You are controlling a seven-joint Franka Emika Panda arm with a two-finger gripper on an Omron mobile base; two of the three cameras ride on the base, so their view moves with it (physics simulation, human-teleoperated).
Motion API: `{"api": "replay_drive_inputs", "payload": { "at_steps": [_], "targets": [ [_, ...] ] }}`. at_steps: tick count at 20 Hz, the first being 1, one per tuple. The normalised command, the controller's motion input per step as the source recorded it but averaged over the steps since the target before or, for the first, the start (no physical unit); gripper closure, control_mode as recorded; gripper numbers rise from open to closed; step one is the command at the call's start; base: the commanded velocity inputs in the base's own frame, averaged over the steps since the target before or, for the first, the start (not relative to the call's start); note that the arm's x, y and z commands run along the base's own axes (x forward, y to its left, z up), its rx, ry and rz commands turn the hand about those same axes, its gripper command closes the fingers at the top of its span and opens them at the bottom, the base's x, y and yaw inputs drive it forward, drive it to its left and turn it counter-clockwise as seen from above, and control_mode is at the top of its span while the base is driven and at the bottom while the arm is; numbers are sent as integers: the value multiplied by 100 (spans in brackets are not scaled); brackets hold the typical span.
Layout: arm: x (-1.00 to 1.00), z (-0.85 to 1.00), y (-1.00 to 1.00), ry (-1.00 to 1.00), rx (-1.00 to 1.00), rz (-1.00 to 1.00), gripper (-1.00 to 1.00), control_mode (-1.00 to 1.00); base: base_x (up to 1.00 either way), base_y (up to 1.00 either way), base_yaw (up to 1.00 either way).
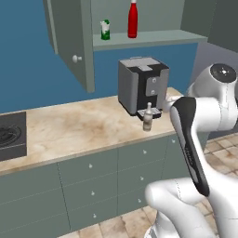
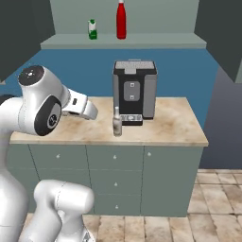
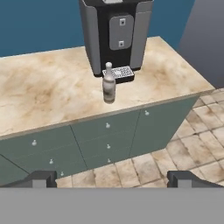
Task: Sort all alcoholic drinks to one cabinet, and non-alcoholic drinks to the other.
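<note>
- Standing upright on the desk (image 3: 48,96), the pale bottle (image 3: 109,84) lies straight ahead of the fingers (image 3: 43,178), well apart, centred between them.
- Fingers spread wide, holding nothing.

Marble counter (image 1: 69,128): coffee machine (image 1: 141,84) at the back, at 12 o'clock; pale bottle (image 1: 148,117) upright just before its drip tray, at 6 o'clock. Cabinet shelf (image 1: 153,39): green-and-white carton (image 1: 105,30) at 9 o'clock of the red bottle (image 1: 133,19).
</note>
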Motion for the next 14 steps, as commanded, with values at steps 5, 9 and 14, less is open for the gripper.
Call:
{"api": "replay_drive_inputs", "payload": {
  "at_steps": [5,9,14],
  "targets": [
    [27,-20,-4,6,0,0,-100,-100,0,0,0],
    [35,-19,-3,2,0,1,-100,-100,0,0,0],
    [32,-15,-5,1,0,1,-100,-100,0,0,0]
  ]
}}
